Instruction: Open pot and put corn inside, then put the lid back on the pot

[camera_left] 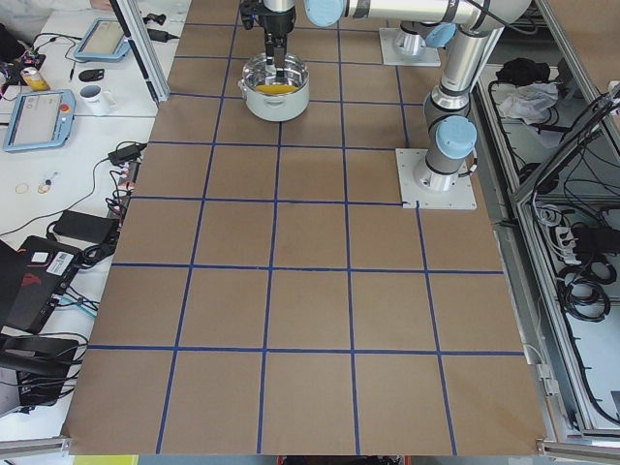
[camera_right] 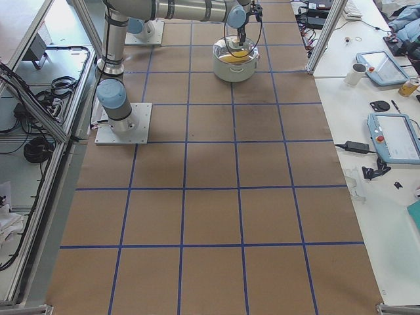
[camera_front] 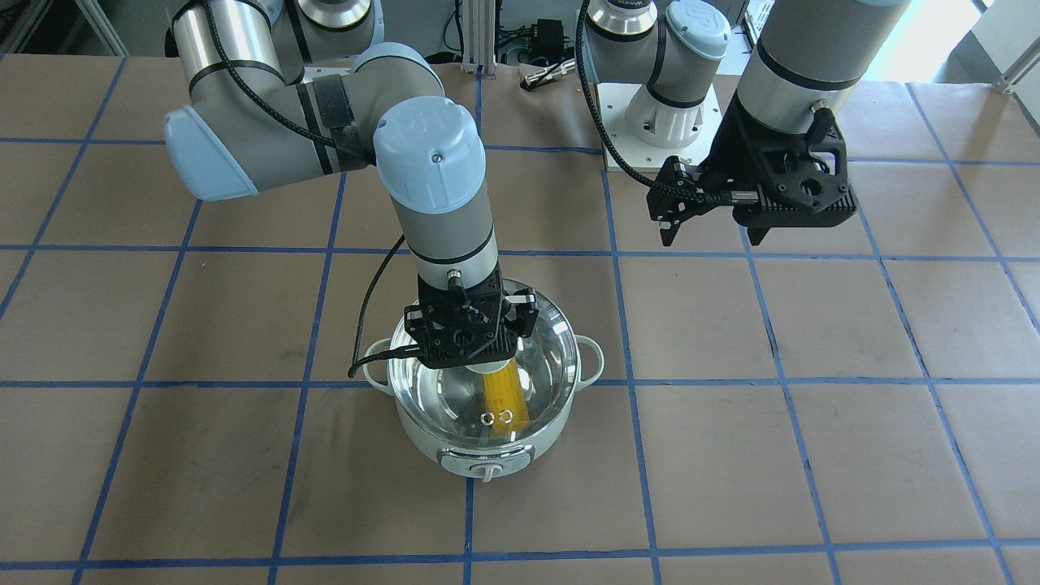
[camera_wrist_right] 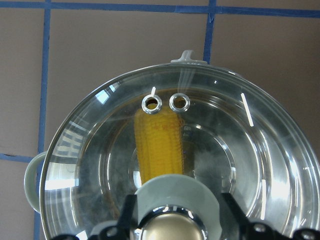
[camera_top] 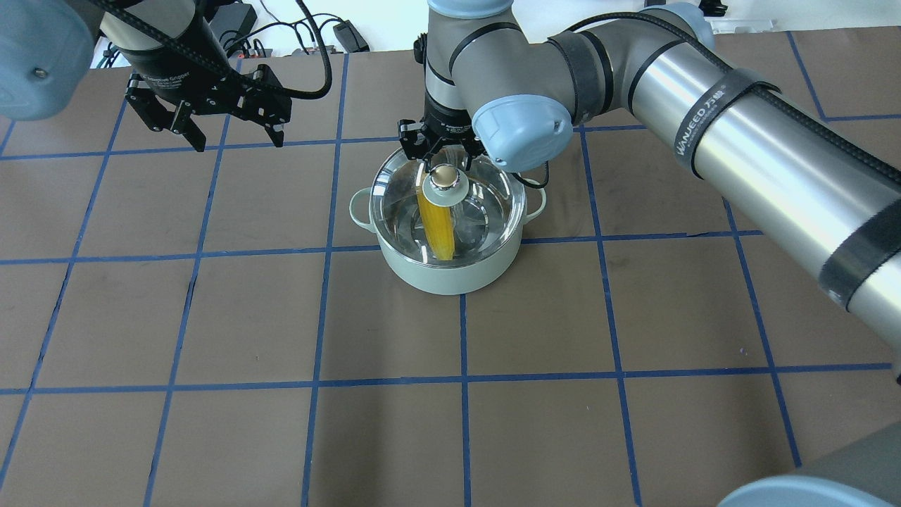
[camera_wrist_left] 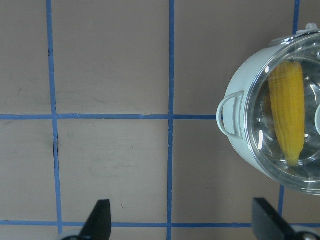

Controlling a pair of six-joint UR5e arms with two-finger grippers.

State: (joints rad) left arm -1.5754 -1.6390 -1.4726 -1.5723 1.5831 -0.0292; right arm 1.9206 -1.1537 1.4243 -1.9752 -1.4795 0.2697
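The pale mint-green pot (camera_top: 450,278) stands mid-table, its control knob (camera_front: 486,471) facing away from me. The yellow corn (camera_top: 436,225) lies inside it, seen through the glass. The clear glass lid (camera_top: 486,204) sits on the pot's rim, with its two vent holes (camera_wrist_right: 165,102). My right gripper (camera_top: 443,160) is straight above the lid, its fingers either side of the beige ball knob (camera_wrist_right: 172,227) with small gaps; it looks open. My left gripper (camera_top: 204,137) hangs open and empty, well to the pot's left and above the table.
Brown table cover with a blue tape grid. The left arm's white base plate (camera_front: 650,122) is behind the pot area. In the side views, benches with tablets (camera_left: 39,111) and a mug (camera_right: 357,72) stand beyond the table's edge opposite the arms.
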